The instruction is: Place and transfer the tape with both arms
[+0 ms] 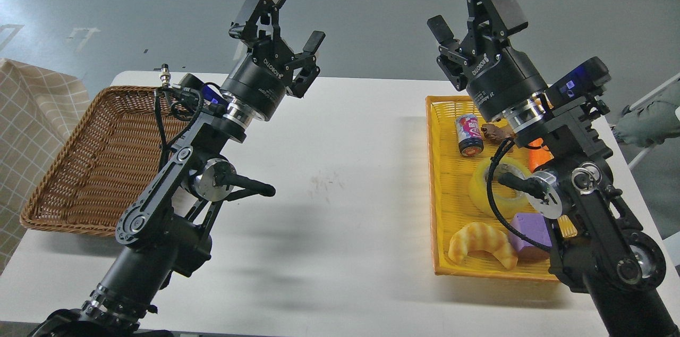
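Tape (pixel 491 188) lying in yellow tray (pixel 441 167), ungrasped | left pincer (pixel 297 20) wide, empty, well left of tray | right pincer (pixel 451 2) wide, empty, above tray | pickup, handover, placing all pending

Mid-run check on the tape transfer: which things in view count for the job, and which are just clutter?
For the job:
- tape, in the yellow tray
- left gripper, open
- right gripper, open
- wicker basket, perhaps the drop spot

Just lying about:
- croissant toy
- purple block
- can
- orange item
- brown item
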Controlling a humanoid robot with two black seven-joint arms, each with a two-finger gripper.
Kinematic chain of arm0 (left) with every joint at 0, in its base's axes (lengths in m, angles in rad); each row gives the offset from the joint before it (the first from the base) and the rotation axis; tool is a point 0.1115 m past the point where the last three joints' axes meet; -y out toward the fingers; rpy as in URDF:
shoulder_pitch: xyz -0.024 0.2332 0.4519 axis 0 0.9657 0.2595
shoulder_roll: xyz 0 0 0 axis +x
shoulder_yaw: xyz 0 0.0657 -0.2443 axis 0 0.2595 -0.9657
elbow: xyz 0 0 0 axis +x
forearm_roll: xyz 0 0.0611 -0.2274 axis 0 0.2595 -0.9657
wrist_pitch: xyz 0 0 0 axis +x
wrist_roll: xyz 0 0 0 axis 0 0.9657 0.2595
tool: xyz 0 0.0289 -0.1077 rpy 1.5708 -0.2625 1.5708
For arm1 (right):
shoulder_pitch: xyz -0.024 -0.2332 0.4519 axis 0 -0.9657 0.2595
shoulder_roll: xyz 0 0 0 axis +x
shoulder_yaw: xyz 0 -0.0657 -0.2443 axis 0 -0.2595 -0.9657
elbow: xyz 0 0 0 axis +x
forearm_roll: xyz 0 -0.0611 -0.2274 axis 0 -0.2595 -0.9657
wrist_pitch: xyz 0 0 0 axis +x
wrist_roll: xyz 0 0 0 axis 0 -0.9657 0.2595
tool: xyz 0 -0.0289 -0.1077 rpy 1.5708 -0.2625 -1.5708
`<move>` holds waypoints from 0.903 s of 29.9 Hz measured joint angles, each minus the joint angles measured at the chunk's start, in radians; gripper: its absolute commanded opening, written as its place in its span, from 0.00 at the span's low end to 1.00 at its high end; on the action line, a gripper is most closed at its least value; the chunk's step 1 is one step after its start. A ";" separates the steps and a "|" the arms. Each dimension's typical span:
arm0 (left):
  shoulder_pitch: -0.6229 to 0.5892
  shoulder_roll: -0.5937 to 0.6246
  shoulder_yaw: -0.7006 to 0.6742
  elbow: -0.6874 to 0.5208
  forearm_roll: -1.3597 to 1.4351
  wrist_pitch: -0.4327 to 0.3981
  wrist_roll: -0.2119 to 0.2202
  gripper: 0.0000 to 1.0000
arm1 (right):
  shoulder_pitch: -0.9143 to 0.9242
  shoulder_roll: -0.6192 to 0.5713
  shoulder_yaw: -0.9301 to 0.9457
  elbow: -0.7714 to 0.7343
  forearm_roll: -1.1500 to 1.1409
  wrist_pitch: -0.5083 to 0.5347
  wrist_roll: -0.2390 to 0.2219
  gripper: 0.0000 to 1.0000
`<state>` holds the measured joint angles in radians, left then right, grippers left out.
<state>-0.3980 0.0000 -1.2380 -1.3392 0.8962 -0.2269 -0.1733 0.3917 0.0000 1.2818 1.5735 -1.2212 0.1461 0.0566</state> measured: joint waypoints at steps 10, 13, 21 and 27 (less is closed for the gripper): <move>-0.001 0.000 0.000 0.000 0.001 0.001 0.000 0.98 | 0.001 0.000 -0.006 0.020 0.000 0.003 0.001 1.00; 0.002 0.000 0.000 -0.004 0.001 0.001 0.000 0.98 | 0.001 0.000 0.004 0.020 0.004 0.006 0.005 1.00; 0.002 0.000 0.000 -0.009 0.001 -0.001 0.000 0.98 | -0.002 0.000 0.025 0.010 0.088 0.015 0.033 1.00; 0.002 0.000 0.000 -0.009 0.001 -0.003 0.000 0.98 | -0.005 0.000 0.010 0.018 0.089 0.018 0.033 1.00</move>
<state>-0.3957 0.0000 -1.2376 -1.3485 0.8974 -0.2301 -0.1733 0.3869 0.0000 1.2915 1.5910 -1.1322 0.1639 0.0899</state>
